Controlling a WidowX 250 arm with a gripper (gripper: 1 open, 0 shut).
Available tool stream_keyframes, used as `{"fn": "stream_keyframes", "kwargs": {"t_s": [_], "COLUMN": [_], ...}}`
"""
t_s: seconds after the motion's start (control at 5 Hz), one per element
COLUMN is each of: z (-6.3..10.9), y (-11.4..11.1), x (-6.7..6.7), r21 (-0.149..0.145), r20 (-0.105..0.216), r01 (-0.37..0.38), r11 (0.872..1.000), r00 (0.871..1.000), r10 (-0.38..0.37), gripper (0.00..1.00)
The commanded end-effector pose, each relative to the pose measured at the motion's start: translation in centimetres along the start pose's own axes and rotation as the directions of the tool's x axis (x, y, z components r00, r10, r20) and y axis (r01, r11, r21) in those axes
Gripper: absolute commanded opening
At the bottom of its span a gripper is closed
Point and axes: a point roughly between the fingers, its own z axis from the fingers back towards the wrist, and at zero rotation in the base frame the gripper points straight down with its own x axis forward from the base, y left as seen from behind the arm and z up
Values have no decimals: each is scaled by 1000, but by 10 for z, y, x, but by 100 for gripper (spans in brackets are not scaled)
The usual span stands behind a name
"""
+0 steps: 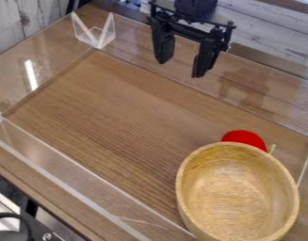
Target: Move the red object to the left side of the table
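The red object (246,140) is a small bright red toy lying on the table (119,113) at the right, just behind the rim of a round wooden bowl that hides its lower part. My gripper (184,55) hangs at the far middle of the table, well above and to the left of the red toy. Its two black fingers (161,47) point down and stand apart with nothing between them.
A light wooden bowl (238,196) fills the near right corner. Low clear acrylic walls (43,160) border the tabletop, with a clear bracket (93,30) at the far left corner. Bare wood grain stretches across the left and middle.
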Motion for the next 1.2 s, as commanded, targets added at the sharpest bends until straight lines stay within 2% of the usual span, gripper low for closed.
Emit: {"fn": "stream_keyframes", "kwargs": {"t_s": [0.0, 0.2, 0.4, 0.6, 1.0], "z": [-18, -28, -28, -24, -52], "y": [-10, -41, -71, -88, -100], "x": [4, 7, 13, 13, 22], "r21": [-7, -22, -27, -26, -34], "r20": [-30, -25, -10, 10, 47], "r01": [40, 219, 385, 497, 419], "r11": [999, 975, 923, 868, 907], "r00": [999, 975, 923, 868, 907], "r10": [-40, -219, -385, -497, -418], "gripper": [100, 100, 100, 100, 100]}}
